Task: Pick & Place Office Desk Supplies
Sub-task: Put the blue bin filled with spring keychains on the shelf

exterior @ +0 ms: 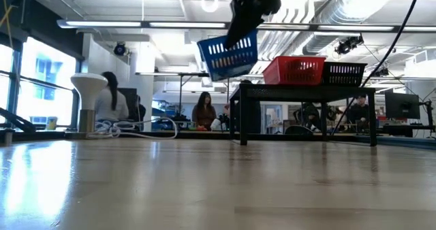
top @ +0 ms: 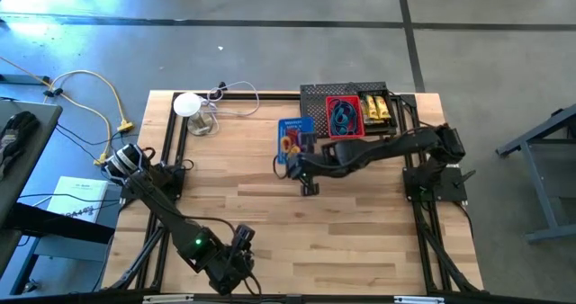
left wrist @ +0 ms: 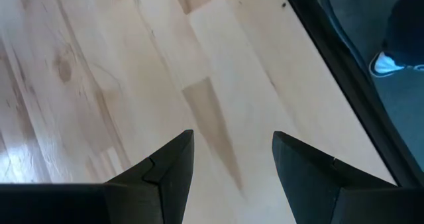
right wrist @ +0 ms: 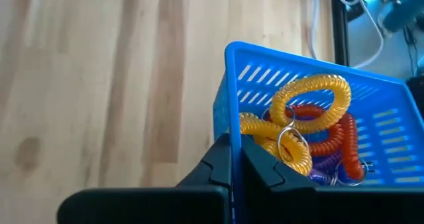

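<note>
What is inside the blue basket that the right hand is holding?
The blue basket holds coiled wrist bands in yellow, orange and purple, with metal key rings. The right hand is clamped on its rim. The coils cover the basket bottom, so anything underneath cannot be seen.

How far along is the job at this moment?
Done: red basket and yellow tubes sit on the shelf. In hand: right gripper holds the blue basket of coils above the table. Left: setting it down. Left gripper waits open.

High view looks straight down, low view level across the table [top: 270, 214], sharing (apparently) the blue basket [exterior: 228, 55].
</note>
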